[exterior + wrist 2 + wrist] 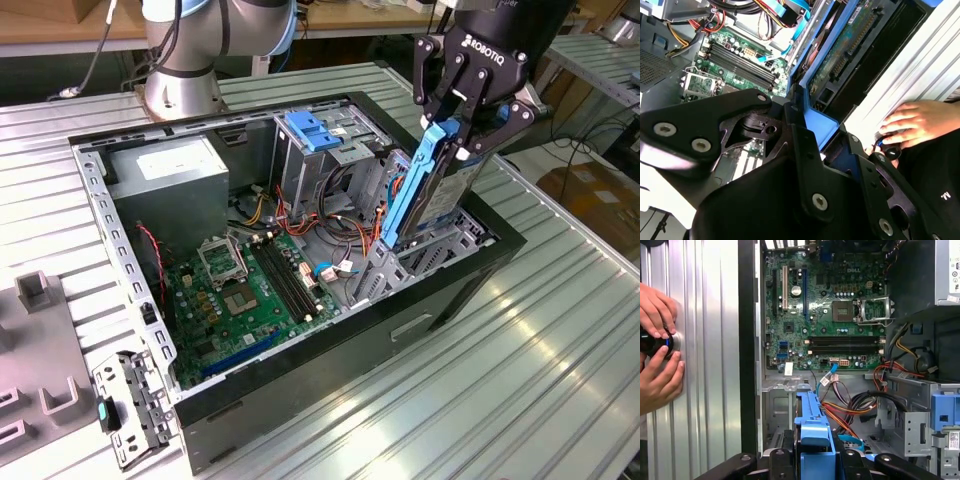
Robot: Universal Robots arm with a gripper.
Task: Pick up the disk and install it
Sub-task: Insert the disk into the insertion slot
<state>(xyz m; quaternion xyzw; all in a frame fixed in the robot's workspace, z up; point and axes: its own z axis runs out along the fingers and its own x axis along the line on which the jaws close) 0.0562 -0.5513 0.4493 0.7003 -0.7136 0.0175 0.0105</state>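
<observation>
Pincer [462, 140]: clenched on the disk [440, 195], black fingers pressing its two broad sides near the upper end. In the exterior view it hangs over the end of the open computer case [300, 400] at the exterior view's right.

Disk: held on edge and tilted, upper end leaning toward the exterior view's right. One blue carrier rail faces the case interior. The lower end sits in the mouth of the metal drive cage [420, 265] at that end of the case; how deep it goes I cannot tell. In the second wrist view the disk [850, 45] shows its green circuit side with the blue rail alongside. In the first wrist view its blue carrier [812, 435] stands up between the pincer [812, 462] fingers.

Case interior: green motherboard [250, 300] on the floor of the case, toward the near side. Grey power-supply box [170, 180] in the far corner at the exterior view's left. Light-blue latch plate [315, 130] raised on the far bay, well apart from the disk. Red, orange and black cables lie between the bays.

Surroundings: the case lies on a ribbed metal counter [560, 380]. In the first wrist view, a person's two hands [660, 380] rest on the counter beside the case, closed around a small black round device [652, 342].
</observation>
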